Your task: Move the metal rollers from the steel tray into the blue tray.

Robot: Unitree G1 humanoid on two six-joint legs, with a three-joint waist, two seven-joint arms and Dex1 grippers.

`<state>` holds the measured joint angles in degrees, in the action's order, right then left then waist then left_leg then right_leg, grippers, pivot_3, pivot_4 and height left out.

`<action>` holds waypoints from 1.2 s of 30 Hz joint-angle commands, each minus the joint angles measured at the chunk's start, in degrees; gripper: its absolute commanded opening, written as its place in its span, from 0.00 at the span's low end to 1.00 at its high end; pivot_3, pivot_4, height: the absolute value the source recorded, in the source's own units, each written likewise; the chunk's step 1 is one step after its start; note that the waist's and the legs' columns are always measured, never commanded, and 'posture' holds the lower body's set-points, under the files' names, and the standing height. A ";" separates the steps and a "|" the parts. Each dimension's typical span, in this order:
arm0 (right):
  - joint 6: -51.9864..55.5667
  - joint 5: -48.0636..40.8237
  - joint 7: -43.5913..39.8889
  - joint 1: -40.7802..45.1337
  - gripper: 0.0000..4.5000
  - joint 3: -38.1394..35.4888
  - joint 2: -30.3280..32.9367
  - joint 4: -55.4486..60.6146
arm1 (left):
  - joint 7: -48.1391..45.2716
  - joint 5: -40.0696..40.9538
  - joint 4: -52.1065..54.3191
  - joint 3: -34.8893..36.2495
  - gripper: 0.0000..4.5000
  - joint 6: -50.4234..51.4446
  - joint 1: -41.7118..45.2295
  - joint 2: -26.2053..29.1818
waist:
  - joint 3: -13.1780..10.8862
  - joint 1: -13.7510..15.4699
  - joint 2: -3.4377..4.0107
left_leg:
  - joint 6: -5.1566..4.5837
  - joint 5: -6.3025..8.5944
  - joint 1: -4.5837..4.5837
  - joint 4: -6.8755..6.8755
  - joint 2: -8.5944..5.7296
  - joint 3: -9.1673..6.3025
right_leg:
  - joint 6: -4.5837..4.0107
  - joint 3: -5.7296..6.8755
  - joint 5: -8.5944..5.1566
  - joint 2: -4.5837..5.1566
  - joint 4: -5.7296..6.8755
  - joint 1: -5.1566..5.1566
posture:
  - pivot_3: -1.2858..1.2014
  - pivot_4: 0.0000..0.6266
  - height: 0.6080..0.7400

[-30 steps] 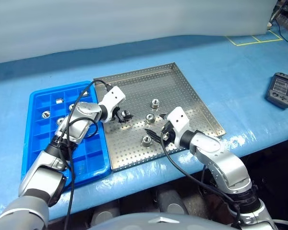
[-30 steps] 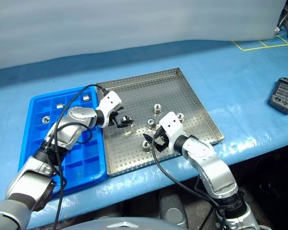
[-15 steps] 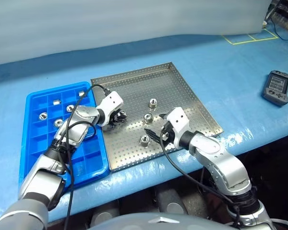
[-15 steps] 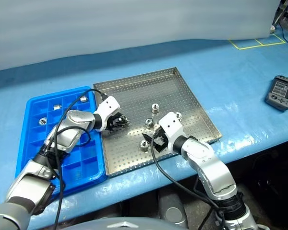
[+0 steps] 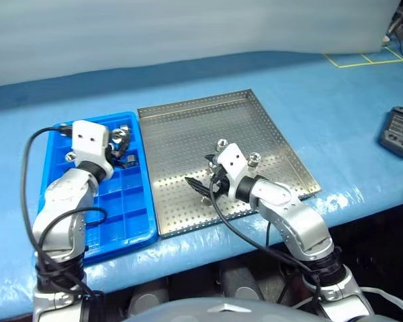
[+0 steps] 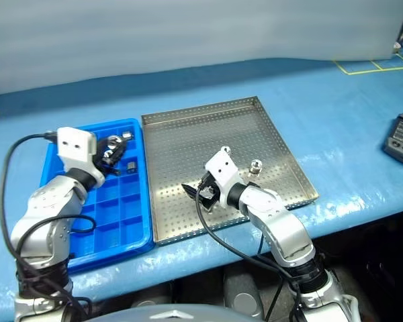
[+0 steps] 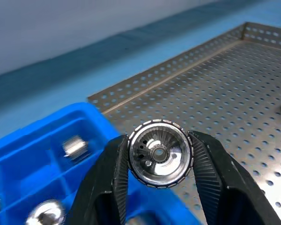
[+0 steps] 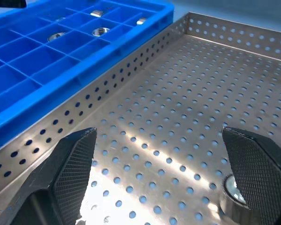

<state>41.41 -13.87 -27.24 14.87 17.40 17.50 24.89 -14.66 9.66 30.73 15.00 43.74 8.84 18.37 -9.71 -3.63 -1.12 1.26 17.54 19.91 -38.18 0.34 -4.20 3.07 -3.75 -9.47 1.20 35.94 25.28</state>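
Over the blue tray (image 5: 140,228), the left gripper (image 7: 159,154) clamps a roller (image 7: 159,153); the right gripper (image 8: 168,173) gapes over the steel tray (image 5: 188,127), seemingly empty.

Two trays side by side on the surface (image 5: 188,74)

I see the blue tray (image 5: 131,225) left of the steel tray (image 5: 188,127); a handheld device (image 5: 399,132) lies far right.

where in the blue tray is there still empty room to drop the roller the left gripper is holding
The blue tray is bare in its near rows, toward the table's front edge. Its far rows are crowded: rollers already sit in compartments there, under the left gripper, which is shut on a roller. On the steel tray, the far half is bare too.
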 commanded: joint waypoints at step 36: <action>-4.49 -1.48 -0.97 -1.13 1.00 -3.90 -0.87 2.67 | 0.83 2.53 7.28 -4.08 0.99 5.56 -1.73 -0.27 | 0.05 1.42 -0.05 | 0.12 -0.07 -0.31 0.00 -0.01 -0.26 | -0.04 0.31 -0.31 0.04 -0.08 -0.51 | 0.51 0.24 1.00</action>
<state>36.93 -14.92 -28.66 13.98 15.62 16.37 24.96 -10.67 10.47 36.13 12.60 51.02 6.30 16.89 -9.67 -2.21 -1.17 1.38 17.48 19.59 -38.17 0.33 -4.46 3.02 -3.44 -9.78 1.24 35.85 24.78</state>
